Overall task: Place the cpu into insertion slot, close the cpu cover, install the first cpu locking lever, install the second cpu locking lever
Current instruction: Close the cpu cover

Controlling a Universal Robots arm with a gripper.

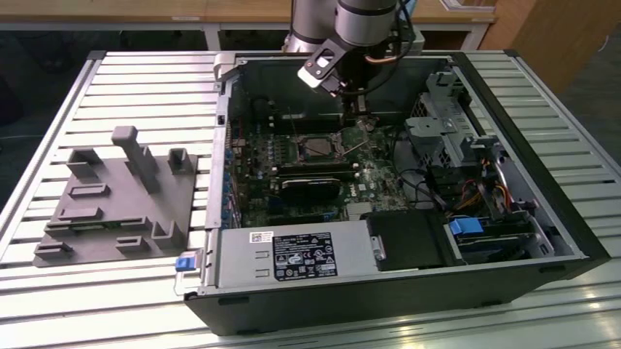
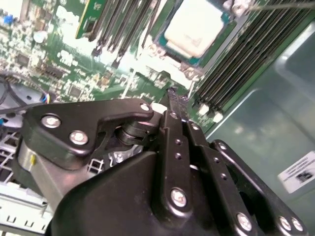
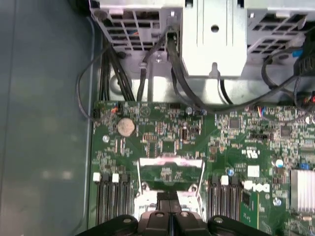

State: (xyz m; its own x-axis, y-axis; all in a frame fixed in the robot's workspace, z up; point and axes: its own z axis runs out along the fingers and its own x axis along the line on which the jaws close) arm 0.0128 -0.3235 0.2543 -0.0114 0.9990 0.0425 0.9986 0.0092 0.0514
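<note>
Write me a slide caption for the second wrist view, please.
Closed tool poised over the motherboard beside the cpu, seated in the insertion slot between memory slots.

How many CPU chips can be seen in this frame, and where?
1. The cpu lies in the insertion slot on the green board, near the gripper. Another could be hidden behind the gripper.

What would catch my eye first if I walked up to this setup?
A black computer case lies open on the slatted table, and the robot's gripper reaches down into it over the green board. In the second wrist view, the silvery cpu sits in the insertion slot, just beyond the shut gripper.
</note>
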